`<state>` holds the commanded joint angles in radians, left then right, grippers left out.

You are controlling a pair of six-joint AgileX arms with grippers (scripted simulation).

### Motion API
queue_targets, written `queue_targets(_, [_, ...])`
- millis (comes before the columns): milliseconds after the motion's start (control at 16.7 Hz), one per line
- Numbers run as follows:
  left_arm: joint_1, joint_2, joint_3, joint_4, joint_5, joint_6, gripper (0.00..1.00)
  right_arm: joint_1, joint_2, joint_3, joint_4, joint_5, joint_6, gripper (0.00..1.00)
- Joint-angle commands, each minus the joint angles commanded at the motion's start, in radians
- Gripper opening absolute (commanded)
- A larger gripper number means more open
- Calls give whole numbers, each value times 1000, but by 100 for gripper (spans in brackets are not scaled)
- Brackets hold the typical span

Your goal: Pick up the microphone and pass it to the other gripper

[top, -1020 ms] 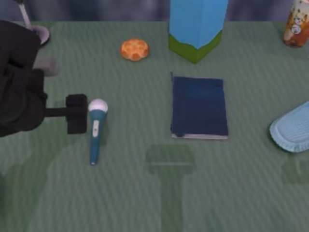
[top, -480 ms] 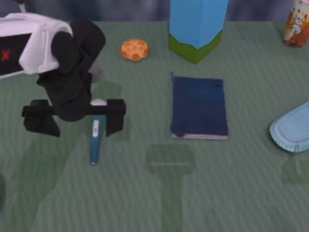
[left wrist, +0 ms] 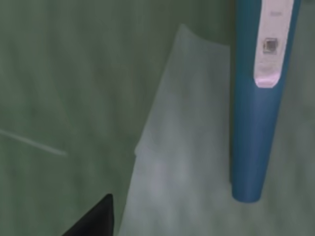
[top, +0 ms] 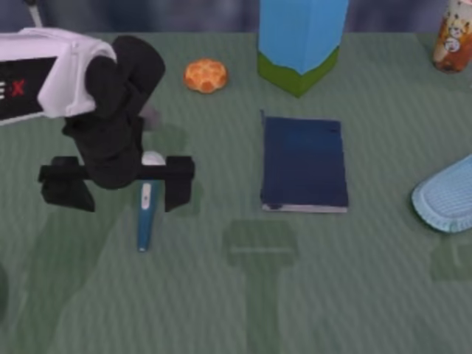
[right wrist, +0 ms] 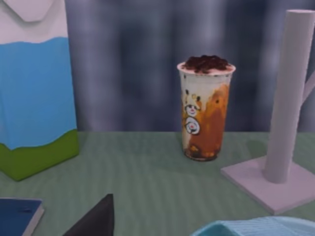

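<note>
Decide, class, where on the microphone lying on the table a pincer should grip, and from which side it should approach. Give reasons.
Probably grip the slim teal handle of the microphone, just below the round white head, coming straight down from above. It lies flat on the table with the handle straight and narrow, so fingers can close across it. The left pincer hangs open over it.

From above, our left arm covers most of the microphone head, so only a sliver of white shows beside the wrist. In the left wrist view the microphone runs off the picture's edge, head unseen. The blue carton, the drink cup and the pale blue slipper are cut by the top view's edges. Our right gripper shows one finger only.
</note>
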<state>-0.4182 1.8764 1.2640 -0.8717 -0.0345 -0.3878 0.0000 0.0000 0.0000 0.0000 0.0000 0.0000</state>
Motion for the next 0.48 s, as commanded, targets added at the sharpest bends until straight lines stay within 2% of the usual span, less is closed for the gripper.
queue_targets(480, [7, 185, -117, 307, 2, 10, 100, 0, 0, 0, 0, 0, 0, 100])
